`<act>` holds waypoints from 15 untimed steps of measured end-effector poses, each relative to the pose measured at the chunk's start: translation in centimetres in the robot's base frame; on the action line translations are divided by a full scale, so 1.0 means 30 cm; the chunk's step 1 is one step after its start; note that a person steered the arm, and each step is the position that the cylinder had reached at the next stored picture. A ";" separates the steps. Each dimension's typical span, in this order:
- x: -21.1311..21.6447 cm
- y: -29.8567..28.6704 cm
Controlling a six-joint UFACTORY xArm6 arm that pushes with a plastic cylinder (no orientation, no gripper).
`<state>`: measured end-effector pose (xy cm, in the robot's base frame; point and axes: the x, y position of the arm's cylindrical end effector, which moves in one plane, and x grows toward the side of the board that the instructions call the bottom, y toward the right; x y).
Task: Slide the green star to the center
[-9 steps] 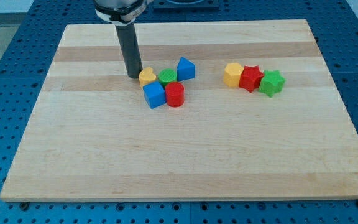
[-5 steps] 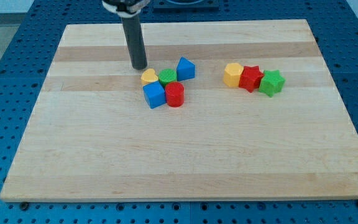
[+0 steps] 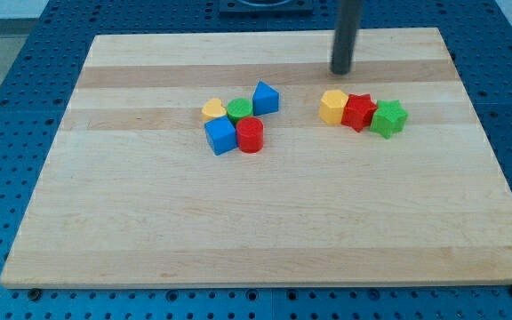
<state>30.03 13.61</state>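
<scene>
The green star (image 3: 388, 117) lies on the wooden board (image 3: 265, 222) at the view's right, the right end of a row with a red star (image 3: 359, 112) and a yellow hexagon block (image 3: 332, 106). My tip (image 3: 340, 72) is above that row toward the view's top, just above the yellow hexagon, touching no block.
A second cluster sits left of centre: a yellow heart (image 3: 212, 110), a green round block (image 3: 239, 110), a blue triangular block (image 3: 266, 98), a blue cube (image 3: 221, 136) and a red cylinder (image 3: 250, 135). A blue perforated table (image 3: 7, 107) surrounds the board.
My tip has moved from beside the yellow heart in the left cluster far to the view's right, to above the yellow hexagon. No block has moved.
</scene>
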 end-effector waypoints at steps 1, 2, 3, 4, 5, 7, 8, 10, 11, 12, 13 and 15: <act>0.088 0.106; 0.172 0.138; 0.238 0.138; 0.339 0.138; 0.447 0.136; 0.655 0.118; 0.725 0.070; 0.772 0.019; 0.763 -0.008; 0.744 -0.033; 0.709 -0.044; 0.664 -0.081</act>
<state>49.93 11.20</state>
